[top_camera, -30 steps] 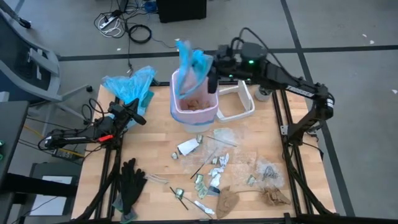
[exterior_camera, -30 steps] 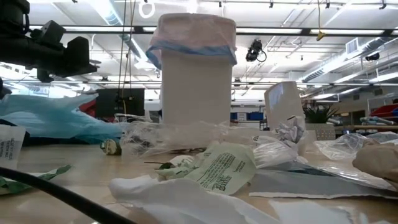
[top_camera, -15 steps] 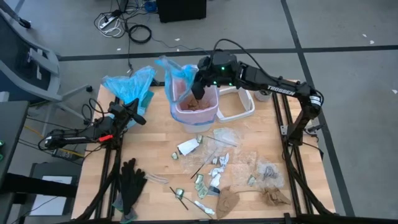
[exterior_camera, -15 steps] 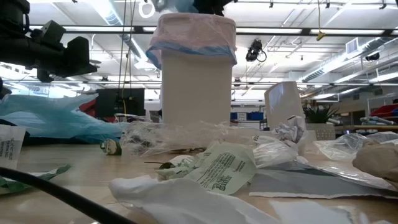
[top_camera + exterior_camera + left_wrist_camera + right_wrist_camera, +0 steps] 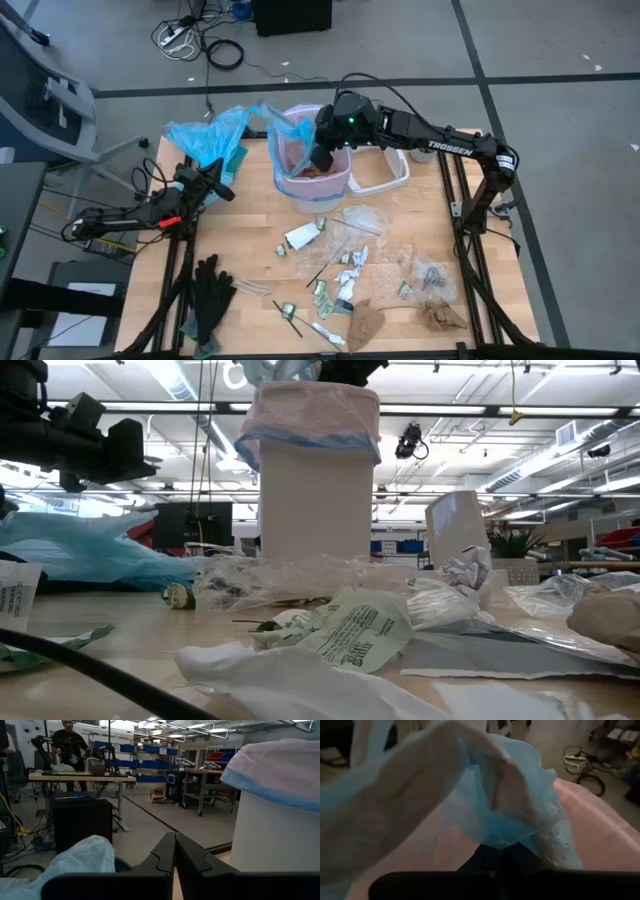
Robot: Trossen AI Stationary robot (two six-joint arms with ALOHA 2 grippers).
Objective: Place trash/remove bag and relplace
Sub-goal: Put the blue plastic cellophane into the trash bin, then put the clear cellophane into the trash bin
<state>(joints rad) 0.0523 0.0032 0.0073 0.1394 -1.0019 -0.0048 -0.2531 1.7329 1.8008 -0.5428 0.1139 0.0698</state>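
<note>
A white bin (image 5: 338, 181) stands at the table's far middle, lined with the pale pink bag (image 5: 310, 412), whose blue-edged top is folded down over the rim. My right gripper (image 5: 320, 157) hangs over the bin's mouth, shut on a light-blue plastic bag (image 5: 285, 122) that trails over the rim's far left side. Brown paper trash (image 5: 310, 172) lies inside the bin. More trash (image 5: 340, 262), scraps, film and wrappers, is strewn over the table's near half. My left gripper (image 5: 222, 187) waits shut at the table's left edge with nothing in it. My right gripper pinches a gathered bunch of the light-blue plastic bag (image 5: 506, 836) between its two fingers. The fingers slant down from the table's right side over the bin's mouth. The film billows loose past the fingertips and drapes over the bin's far left rim (image 5: 272, 118).
A second light-blue bag (image 5: 205, 135) lies at the table's far left corner. A white frame-shaped lid (image 5: 382, 168) lies right of the bin, with a small cup (image 5: 424, 152) beyond it. Black gloves (image 5: 210, 292) lie near the table's near left corner.
My right gripper has come down over the bin's mouth, tipping its fingers downward. The light-blue plastic bag, earlier held up above the bin, has sunk with it and now spreads over the far left rim.
</note>
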